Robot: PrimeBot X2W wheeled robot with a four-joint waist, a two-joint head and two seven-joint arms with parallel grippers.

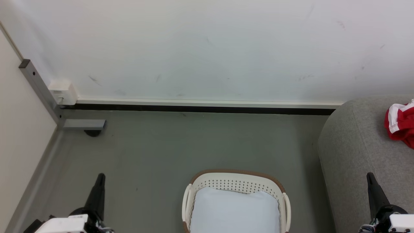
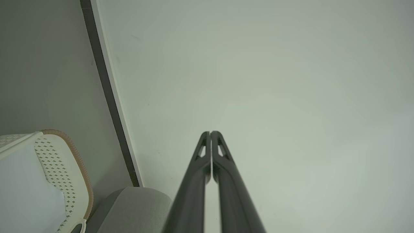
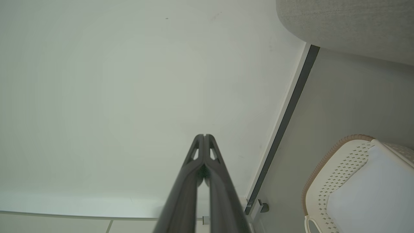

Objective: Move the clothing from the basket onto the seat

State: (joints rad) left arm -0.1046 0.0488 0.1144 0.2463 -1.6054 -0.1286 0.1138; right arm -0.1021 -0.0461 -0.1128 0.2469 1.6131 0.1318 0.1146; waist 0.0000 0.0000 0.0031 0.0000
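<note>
So the clothing (image 1: 401,124) was a red-and-white bundle lying on the seat (image 1: 355,145), up and to the right of the basket (image 1: 237,185) and well apart from it. We couldn't tell if that heap was one piece or both. In the basket we saw just a flat pale sheet (image 1: 234,210) with nothing red on it, though the basket's near end was cut off. Our guess: the moving looked done or close to it, which would explain both arms being parked low. The left gripper (image 1: 101,176) sat left of the basket and the right gripper (image 1: 369,175) to its right, in front of the seat. Both pointed at the wall beyond the basket, fingers pressed together, holding nothing.
</note>
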